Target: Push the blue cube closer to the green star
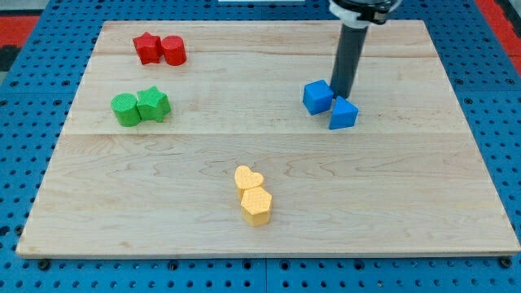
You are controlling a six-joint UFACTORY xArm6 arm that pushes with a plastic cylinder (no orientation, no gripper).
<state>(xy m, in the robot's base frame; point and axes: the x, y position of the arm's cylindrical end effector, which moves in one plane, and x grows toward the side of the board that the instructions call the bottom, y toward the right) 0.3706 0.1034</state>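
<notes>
The blue cube [317, 97] lies right of the board's centre, toward the view's top. The green star [153, 104] lies far to its left, touching a green cylinder [124, 110]. My tip [343, 94] stands just right of the blue cube, touching or almost touching it, and just above a blue triangular block [343, 114]. The rod rises straight up to the view's top edge.
A red star-like block [147, 48] and a red cylinder [173, 50] sit together at the top left. A yellow heart [247, 178] and a yellow hexagon [256, 205] sit together at the bottom centre. The wooden board [407, 187] lies on a blue pegboard.
</notes>
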